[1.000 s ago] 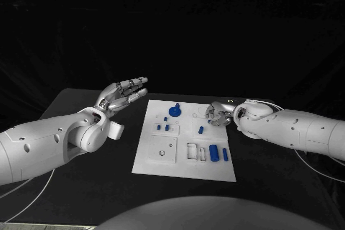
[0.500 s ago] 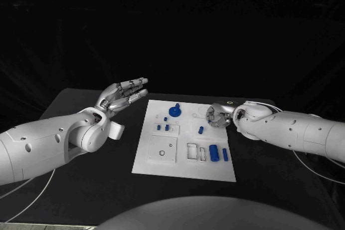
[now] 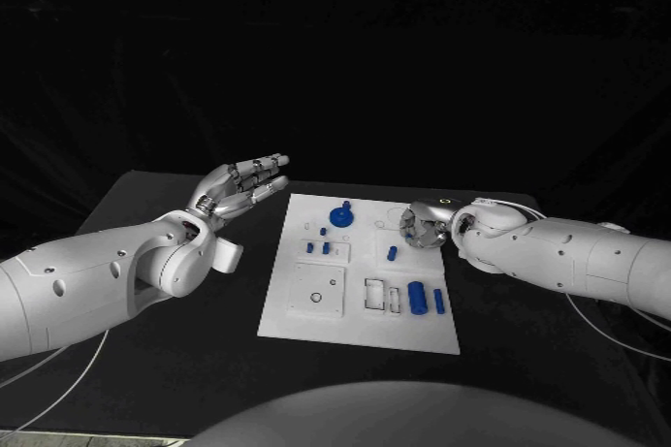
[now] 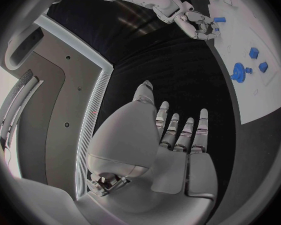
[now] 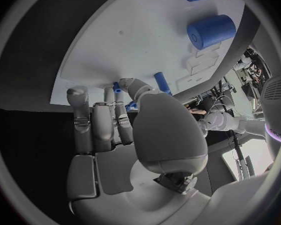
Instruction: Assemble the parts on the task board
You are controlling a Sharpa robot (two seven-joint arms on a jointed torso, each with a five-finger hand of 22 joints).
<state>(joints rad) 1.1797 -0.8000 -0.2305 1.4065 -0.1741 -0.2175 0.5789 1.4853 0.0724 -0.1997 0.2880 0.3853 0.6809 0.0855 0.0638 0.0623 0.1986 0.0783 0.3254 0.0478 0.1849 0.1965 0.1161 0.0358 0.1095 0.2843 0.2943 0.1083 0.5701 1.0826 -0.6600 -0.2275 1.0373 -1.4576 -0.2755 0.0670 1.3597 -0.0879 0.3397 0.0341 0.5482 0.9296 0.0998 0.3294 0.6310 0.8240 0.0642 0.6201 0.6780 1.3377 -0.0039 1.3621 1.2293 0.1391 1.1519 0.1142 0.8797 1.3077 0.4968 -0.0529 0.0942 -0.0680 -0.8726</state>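
So the right hand point(image 3: 427, 225) is hovering over the far right edge of the task board point(image 3: 315, 316), and that's the one that matters here. The small blue peg point(image 3: 393, 253) is lying on the board just beside its fingertips, toward the robot and a touch inward, basically one of the closest loose parts to any hand. In the right wrist view the fingers point(image 5: 93, 127) are pointing down at the board, loosely curled with gaps between them, and I'm seeing a small blue part between the thumb and fingertips, so I'm reading it as closing on that part. The peg's long axis is running roughly away from the robot with a slight tilt, so my guess is the hand needs to come down across it, not along it.

The left hand point(image 3: 240, 185) is hanging off the board's left side, raised above the tabletop point(image 3: 168, 369), fingers straight and spread, holding nothing. It's well apart from every part.

The blue gear point(image 3: 340, 214) is sitting near the board's far edge, and the big blue cylinder point(image 3: 415, 296) is lying nearer the robot, beside a thinner blue pin point(image 3: 437, 302).
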